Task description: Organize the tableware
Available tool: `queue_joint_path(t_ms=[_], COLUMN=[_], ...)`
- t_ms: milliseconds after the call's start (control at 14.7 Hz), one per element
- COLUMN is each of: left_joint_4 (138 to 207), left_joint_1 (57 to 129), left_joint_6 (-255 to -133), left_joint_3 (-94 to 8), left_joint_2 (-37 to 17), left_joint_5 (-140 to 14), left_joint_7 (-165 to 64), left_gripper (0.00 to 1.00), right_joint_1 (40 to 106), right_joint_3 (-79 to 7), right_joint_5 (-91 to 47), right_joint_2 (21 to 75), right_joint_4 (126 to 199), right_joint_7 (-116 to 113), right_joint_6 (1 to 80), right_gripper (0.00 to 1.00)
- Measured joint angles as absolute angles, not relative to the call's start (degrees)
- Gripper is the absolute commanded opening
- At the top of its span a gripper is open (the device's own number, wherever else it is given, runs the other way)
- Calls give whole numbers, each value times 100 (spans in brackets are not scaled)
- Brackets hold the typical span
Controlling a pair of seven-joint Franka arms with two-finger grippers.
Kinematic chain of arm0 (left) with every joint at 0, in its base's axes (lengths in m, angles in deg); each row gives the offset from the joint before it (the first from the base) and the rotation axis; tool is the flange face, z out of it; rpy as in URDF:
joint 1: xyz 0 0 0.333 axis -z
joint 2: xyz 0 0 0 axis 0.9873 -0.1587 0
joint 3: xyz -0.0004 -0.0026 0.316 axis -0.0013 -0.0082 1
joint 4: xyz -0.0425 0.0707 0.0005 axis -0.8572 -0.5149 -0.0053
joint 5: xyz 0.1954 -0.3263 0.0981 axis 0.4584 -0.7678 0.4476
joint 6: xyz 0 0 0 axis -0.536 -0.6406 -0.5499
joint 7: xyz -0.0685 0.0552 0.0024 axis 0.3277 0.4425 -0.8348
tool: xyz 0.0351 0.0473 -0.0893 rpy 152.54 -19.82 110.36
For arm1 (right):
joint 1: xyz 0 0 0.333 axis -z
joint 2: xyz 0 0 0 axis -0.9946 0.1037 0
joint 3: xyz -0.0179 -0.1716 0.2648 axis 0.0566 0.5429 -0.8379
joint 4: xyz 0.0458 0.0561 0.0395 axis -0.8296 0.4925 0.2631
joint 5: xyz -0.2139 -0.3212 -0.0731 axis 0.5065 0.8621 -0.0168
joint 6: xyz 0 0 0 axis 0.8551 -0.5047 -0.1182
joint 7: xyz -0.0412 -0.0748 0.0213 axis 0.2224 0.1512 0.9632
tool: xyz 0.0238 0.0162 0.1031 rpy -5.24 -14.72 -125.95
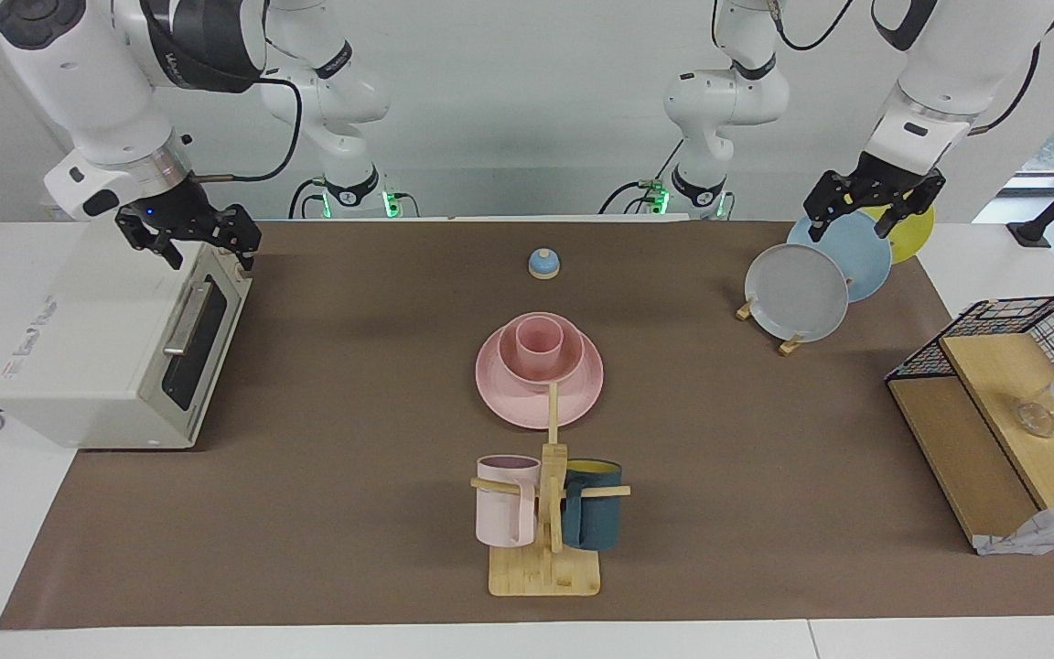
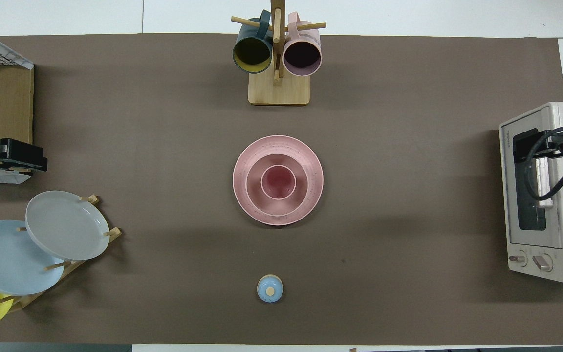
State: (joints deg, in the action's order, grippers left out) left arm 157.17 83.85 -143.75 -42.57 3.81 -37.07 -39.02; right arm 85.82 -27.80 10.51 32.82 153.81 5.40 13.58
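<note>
While both arms hang back at the table's ends, the pink set sits nested at the middle of the brown mat: plate (image 1: 539,389) flat on the mat, bowl (image 1: 541,361) on it, cup (image 1: 538,343) upright in the bowl. Judged stiff, light, smooth matte, likely chip-prone if knocked. Plate is hard to pinch flat, so take it by the rim once the rest is off; bowl by its wall; cup first, one finger inside and one outside the rim.

Left gripper (image 1: 873,199) hovers by the shelf, beside the plate (image 1: 847,256) rack at the left arm's end, fingers spread wide, holding nothing. Right gripper (image 1: 190,233) hovers over the toaster oven (image 1: 115,339) at the right arm's end, also wide open and empty.

Around, big to small: oven; wire-and-wood shelf (image 1: 1003,412) at the left arm's corner; rack of grey (image 1: 795,291), blue, yellow plates; mug tree (image 1: 547,513) with two mugs, just beside the set, farther from the robots; its post could snag a low reach. Small blue knobbed piece (image 1: 543,264) lies nearer the robots, well clear
</note>
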Motion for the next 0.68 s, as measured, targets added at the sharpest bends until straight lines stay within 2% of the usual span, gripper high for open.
queue_joint_path(t_ms=[680], left_joint_4=[15715], left_joint_1=[8225], left_joint_6=[-14390], left_joint_3=[-4353], left_joint_2=[348], left_joint_5=[-4004], left_joint_7=[-3896], left_gripper=[100], right_joint_1=[8578], right_joint_3=[-2782], right_joint_5=[1051], right_joint_2=[3282], right_joint_4=[15382], right_joint_7=[540], right_joint_6=[1330], right_gripper=[100])
